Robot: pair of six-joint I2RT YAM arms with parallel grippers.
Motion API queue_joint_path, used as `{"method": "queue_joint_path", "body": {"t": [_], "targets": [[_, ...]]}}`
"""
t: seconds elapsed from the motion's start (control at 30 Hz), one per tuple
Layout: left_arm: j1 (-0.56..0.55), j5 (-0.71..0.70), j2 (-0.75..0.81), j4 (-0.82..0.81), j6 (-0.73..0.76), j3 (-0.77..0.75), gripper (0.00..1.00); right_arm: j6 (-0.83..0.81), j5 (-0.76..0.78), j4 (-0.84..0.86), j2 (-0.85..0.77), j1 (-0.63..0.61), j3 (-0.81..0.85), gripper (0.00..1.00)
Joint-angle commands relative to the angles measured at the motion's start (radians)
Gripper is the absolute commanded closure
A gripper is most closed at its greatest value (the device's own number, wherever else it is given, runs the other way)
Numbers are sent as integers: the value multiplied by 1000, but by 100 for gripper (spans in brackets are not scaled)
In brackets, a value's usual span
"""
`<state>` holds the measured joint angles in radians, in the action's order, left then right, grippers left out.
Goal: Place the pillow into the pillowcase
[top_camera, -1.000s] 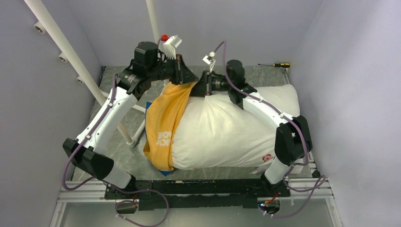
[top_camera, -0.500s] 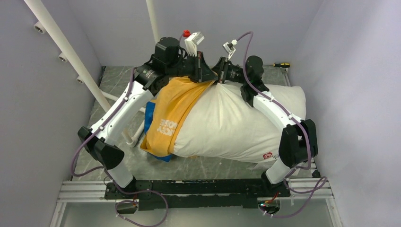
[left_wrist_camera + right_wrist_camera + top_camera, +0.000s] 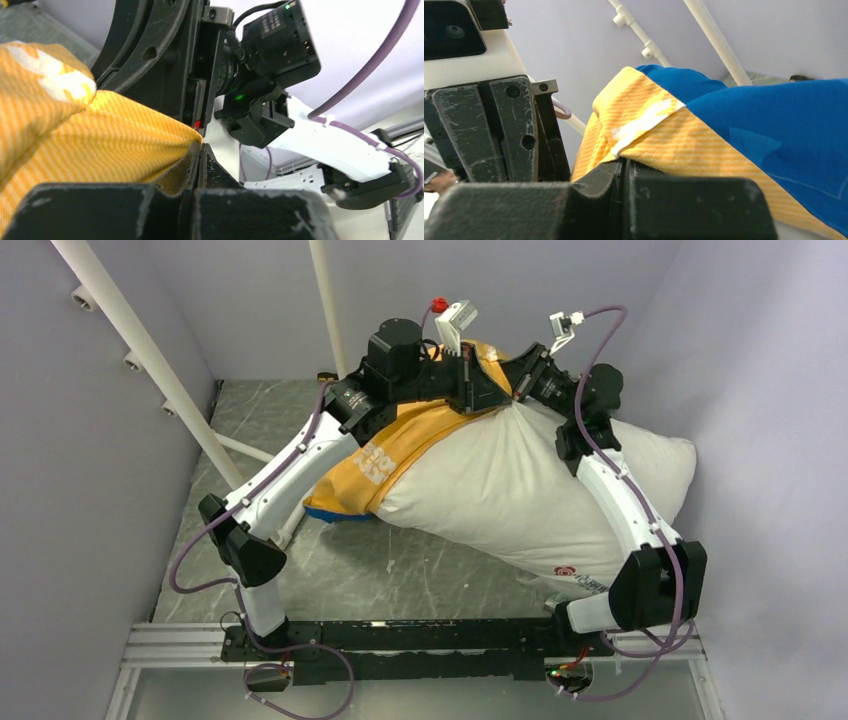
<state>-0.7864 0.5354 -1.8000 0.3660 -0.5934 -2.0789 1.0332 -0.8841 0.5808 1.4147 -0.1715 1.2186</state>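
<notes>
Two robot arms meet high over the far edge of the bench (image 3: 400,570), with the left gripper (image 3: 492,392) and the right gripper (image 3: 520,388) nose to nose and very nearly touching above the crest of the pillow (image 3: 500,490). Both pincers are pressed together on the pillowcase (image 3: 400,450). In the left wrist view, the left fingers (image 3: 215,172) bite a fold of yellow-orange striped cloth with no gap between them. In the right wrist view, the right fingers (image 3: 596,175) pinch the same yellow-orange fabric by a strip of white lettering, and the case's blue side billows just beyond. Whether either pincer has also caught the pillow's own cover cannot be told. The plump white pillow slants across the right half of the bench, drawn up to a peak under the grippers. Its far right end sits close to the lilac wall (image 3: 770,390), and its small red-and-blue logo (image 3: 567,571) is low at the near right corner, beside the right arm's elbow. The pillowcase covers only the pillow's left end, yellow-orange side up. It runs from the grippers down towards the middle of the bench, where a sliver of blue shows along its lower edge. Most of the pillow lies bare outside the case. White pipes (image 3: 150,360) rise along the left edge.
</notes>
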Motion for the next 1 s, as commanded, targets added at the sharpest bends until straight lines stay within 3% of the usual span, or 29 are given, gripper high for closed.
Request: {"method": "queue_joint_path", "body": {"t": [0.0, 0.27, 0.47, 0.53, 0.7, 0.83, 0.93, 0.97], "targets": [[-102, 113, -22, -128, -93, -36, 100, -61, 169, 64, -69, -2, 24, 100], [-144, 166, -71, -211, -198, -18, 100, -33, 199, 117, 90, 0, -19, 100], [-151, 176, -60, -354, -307, 150, 100, 58, 178, 227, 220, 5, -51, 100], [-152, 161, -55, -403, -322, 221, 100, 45, 178, 208, 255, 13, -45, 100], [-206, 55, -78, -241, -229, 194, 100, -13, 237, 102, 333, 36, 10, 100], [-214, 174, -123, -367, -292, 206, 100, 41, 227, 144, 419, 43, 65, 100], [-197, 140, -114, -345, -248, 279, 100, 29, 191, 100, 454, 44, 92, 100], [-189, 114, -104, -319, -234, 312, 100, 0, 201, 10, 447, 47, 93, 100]]}}
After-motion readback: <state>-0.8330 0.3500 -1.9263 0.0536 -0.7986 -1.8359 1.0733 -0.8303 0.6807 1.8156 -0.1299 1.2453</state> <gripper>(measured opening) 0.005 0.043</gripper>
